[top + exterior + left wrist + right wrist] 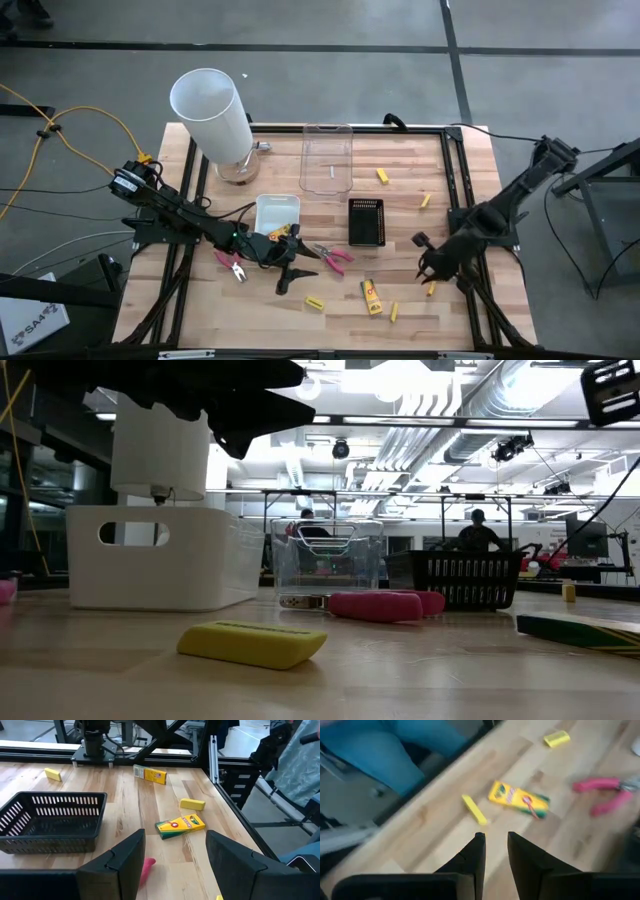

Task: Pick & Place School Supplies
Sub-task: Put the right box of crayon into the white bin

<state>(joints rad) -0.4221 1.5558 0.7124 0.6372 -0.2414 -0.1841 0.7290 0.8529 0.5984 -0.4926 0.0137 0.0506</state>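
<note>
Wooden table (330, 215) bears scattered supplies; left gripper (172, 852) fingers spread above pink pliers (332, 256), right gripper (494, 851) empty, fingers parted

Seen from above, we find the tall cylinder (212, 118) at the table's far left, with the clear tray (327, 157) to its right. The small tray (277, 213) and the slotted basket (366, 221) sit side by side at mid-table. Nearer the front lie two pliers (332, 256) (230, 265), a crayon pack (371, 296) and a stub (314, 303) left of it.
</note>
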